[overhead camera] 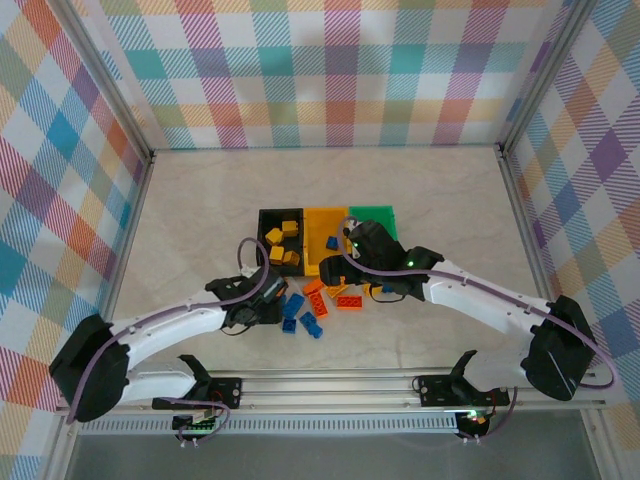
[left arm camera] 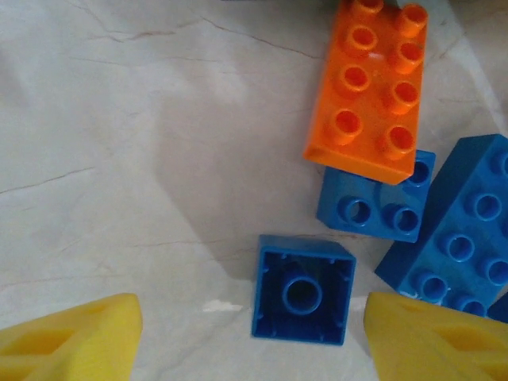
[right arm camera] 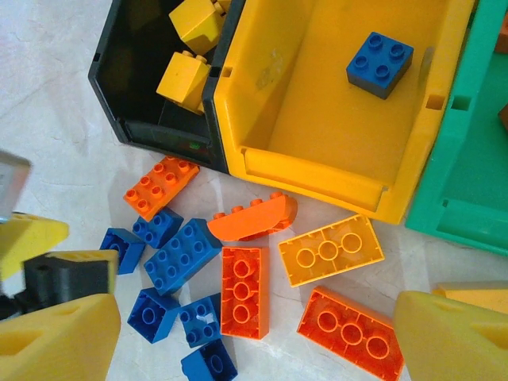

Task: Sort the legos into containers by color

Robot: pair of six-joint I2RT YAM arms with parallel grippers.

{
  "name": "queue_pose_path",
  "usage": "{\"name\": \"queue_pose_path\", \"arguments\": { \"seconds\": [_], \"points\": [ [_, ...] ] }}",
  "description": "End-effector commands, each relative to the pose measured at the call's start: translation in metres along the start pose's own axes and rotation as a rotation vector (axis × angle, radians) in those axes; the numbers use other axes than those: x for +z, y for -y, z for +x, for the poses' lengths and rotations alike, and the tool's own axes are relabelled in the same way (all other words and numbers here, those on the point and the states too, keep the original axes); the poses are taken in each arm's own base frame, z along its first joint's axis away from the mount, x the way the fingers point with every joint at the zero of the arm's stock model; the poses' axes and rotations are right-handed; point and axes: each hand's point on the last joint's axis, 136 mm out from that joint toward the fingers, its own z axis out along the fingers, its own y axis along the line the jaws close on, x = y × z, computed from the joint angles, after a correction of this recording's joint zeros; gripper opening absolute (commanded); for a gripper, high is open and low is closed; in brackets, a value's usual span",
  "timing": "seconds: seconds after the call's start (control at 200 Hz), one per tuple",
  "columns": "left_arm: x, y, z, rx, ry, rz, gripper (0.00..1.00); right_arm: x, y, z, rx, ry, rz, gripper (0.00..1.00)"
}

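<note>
Three containers stand side by side: a black bin [overhead camera: 266,222] with several yellow legos [right arm camera: 188,73], a yellow bin [overhead camera: 322,222] with one blue lego [right arm camera: 379,64], and a green bin [overhead camera: 378,215]. Loose blue, orange and yellow legos [overhead camera: 315,298] lie in front of them. My left gripper [left arm camera: 254,341] is open low over the table, and an upside-down blue brick [left arm camera: 302,288] lies between its fingers, touching neither. An orange eight-stud brick [left arm camera: 367,87] lies just beyond. My right gripper [right arm camera: 254,337] hangs open above the pile, holding nothing.
The right arm [overhead camera: 470,295] reaches over the green bin's front corner. The two arms meet over the pile, close together. Bare marble tabletop [overhead camera: 200,220] spreads left, right and behind the bins, bounded by checkered walls [overhead camera: 70,200].
</note>
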Motion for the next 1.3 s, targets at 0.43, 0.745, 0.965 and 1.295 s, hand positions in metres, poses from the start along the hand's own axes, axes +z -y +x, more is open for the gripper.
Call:
{"name": "queue_pose_path", "arguments": {
  "seconds": [0.43,0.745,0.965,1.295],
  "points": [
    [0.032,0.018,0.000,0.069,-0.038,-0.018,0.47,-0.023,0.005,-0.007,0.005,0.074,0.000,0.90],
    [-0.030,0.021,-0.023,0.026,0.055,0.074,0.19,-0.029,0.011,-0.005,0.020,0.090,0.017,0.90],
    [-0.069,0.086,-0.095,0.058,0.160,0.211,0.18,-0.027,0.029,0.005,0.057,0.082,0.081,0.90],
    [-0.025,0.181,-0.172,0.148,0.150,0.214,0.18,-0.032,0.061,0.032,0.113,0.030,0.202,0.91]
  ]
}}
